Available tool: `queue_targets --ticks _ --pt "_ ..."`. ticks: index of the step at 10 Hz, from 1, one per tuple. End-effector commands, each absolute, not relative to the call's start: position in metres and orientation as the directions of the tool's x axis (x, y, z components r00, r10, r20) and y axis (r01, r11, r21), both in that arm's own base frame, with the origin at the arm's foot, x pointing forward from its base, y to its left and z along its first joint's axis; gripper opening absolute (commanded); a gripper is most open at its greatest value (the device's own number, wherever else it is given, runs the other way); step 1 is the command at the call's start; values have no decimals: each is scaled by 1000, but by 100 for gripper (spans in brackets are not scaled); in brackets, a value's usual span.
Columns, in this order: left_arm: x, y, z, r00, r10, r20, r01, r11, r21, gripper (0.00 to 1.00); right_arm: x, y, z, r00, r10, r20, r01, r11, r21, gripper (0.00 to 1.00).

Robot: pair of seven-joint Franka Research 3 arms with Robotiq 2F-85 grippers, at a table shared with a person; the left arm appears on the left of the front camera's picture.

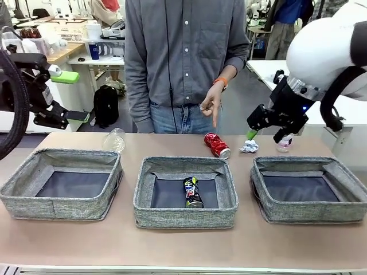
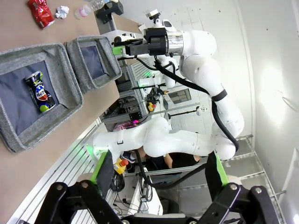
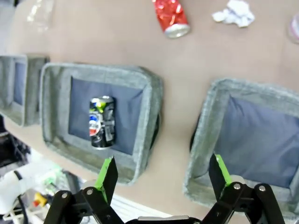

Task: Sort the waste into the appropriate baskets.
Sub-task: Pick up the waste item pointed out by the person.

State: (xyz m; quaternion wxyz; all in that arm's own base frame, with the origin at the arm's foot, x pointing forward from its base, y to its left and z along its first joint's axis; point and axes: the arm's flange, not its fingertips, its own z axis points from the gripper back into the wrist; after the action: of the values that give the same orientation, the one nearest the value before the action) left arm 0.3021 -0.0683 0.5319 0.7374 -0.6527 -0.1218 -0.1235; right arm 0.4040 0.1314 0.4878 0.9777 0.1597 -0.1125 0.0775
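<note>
Three grey woven baskets stand in a row: left (image 1: 54, 207), middle (image 1: 186, 216), right (image 1: 312, 212). A dark blue-and-yellow can (image 1: 192, 192) lies in the middle basket (image 3: 56, 107); it is also in the right wrist view (image 3: 102, 122). On the table behind the baskets lie a red can (image 1: 217, 145), a paper wad (image 1: 249, 147), a small water bottle (image 1: 284, 143) and a clear cup (image 1: 114, 139). My right gripper (image 1: 266, 136) hangs open high above the table. My left gripper (image 1: 71, 96) is open, raised beyond the table's left end.
A person stands at the far edge, one hand (image 1: 212, 106) pointing down over the red can. Bare tabletop lies in front of the baskets (image 1: 183, 246). The left wrist view shows the right arm (image 2: 187, 44) and the floor beyond the table.
</note>
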Motion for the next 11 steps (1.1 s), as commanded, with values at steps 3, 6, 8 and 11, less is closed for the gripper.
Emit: queue_targets --ticks 3,6,8,11 --pt "301 -71 533 933 -14 360 360 94 -928 100 428 147 485 918 185 350 -286 921 264 100" --pt "301 -71 533 933 -14 360 360 94 -928 100 503 182 450 891 202 407 -259 962 88 100" --pt "301 -71 533 933 -14 360 360 94 -928 100 549 201 419 866 262 426 -312 949 51 100" --pt "301 -71 533 933 -14 360 360 94 -928 100 604 222 369 873 303 381 -348 936 52 100"
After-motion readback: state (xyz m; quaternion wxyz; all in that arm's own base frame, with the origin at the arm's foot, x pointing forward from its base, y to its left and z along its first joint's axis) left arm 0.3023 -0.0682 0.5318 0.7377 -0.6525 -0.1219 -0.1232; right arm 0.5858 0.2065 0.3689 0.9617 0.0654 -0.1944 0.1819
